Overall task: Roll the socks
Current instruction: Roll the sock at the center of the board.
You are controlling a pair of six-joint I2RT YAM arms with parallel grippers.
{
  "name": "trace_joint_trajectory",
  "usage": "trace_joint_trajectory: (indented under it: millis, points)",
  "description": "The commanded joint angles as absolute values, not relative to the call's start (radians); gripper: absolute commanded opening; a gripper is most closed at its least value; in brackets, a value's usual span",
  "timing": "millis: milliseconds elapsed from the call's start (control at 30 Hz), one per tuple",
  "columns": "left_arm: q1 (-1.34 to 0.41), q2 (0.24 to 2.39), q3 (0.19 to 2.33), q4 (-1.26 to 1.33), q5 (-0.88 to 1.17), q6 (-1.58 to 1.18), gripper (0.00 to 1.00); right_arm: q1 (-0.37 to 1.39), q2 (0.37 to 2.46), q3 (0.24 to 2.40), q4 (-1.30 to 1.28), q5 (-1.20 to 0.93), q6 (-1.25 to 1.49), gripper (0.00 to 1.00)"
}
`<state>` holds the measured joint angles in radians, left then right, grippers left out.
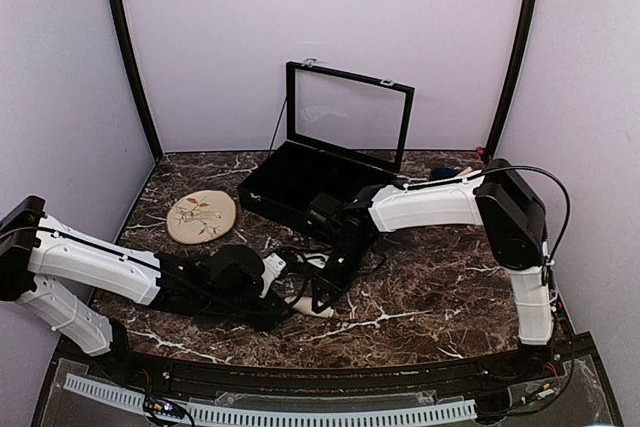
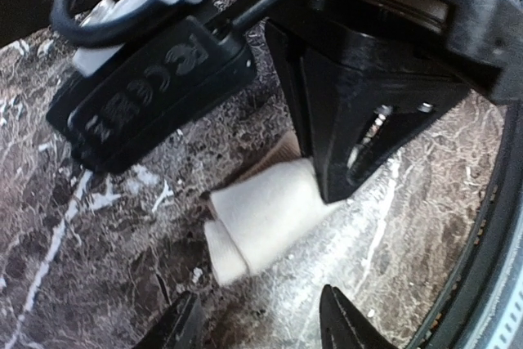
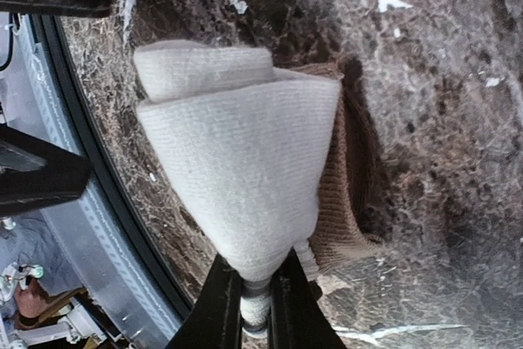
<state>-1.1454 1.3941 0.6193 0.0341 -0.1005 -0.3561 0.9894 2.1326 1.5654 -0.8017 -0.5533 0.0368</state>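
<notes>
A cream, brown-banded sock (image 3: 237, 177) is contrasting with a dark marble table (image 1: 430, 297) veined in white and a beige leaf-patterned plate (image 1: 201, 216).

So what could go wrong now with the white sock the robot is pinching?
1. The right gripper pinches only a narrow corner of the cream sock, so it might slip free and the fold could flop open.
2. The left gripper is open beside the roll, not holding it, so it may loosen.
3. Both grippers crowd the same spot and could bump.
</notes>
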Motion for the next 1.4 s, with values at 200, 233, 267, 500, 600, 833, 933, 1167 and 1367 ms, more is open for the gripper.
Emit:
trace_joint_trajectory:
  millis: [200,233,267,500,600,833,933,1167,1367]
  points:
    - [-1.169,1.511,0.718,0.016,-0.197,-0.212,0.53,0.979,2.129,1.556,-0.827,-0.645,0.059,0.00]
    - [-1.169,1.521,0.724,0.018,-0.193,-0.206,0.53,0.979,2.130,1.554,-0.827,-0.645,0.057,0.00]
    - [-1.169,1.532,0.731,0.017,-0.190,-0.201,0.53,0.978,2.129,1.551,-0.825,-0.646,0.057,0.00]
    - [-1.169,1.593,0.756,0.039,-0.123,-0.180,0.52,0.976,2.127,1.523,-0.817,-0.663,0.051,0.00]
    - [-1.169,1.615,0.764,0.050,-0.094,-0.183,0.51,0.976,2.128,1.515,-0.812,-0.672,0.049,0.00]
    - [-1.169,1.675,0.771,0.083,0.049,-0.177,0.32,0.976,2.138,1.513,-0.815,-0.677,0.043,0.00]
    - [-1.168,1.701,0.778,0.079,0.089,-0.188,0.14,0.976,2.145,1.515,-0.816,-0.676,0.043,0.00]
    - [-1.167,1.695,0.738,0.070,0.067,-0.279,0.00,0.970,2.149,1.518,-0.807,-0.643,0.060,0.00]
    - [-1.167,1.686,0.710,0.053,0.048,-0.355,0.00,0.952,2.125,1.483,-0.761,-0.627,0.093,0.13]
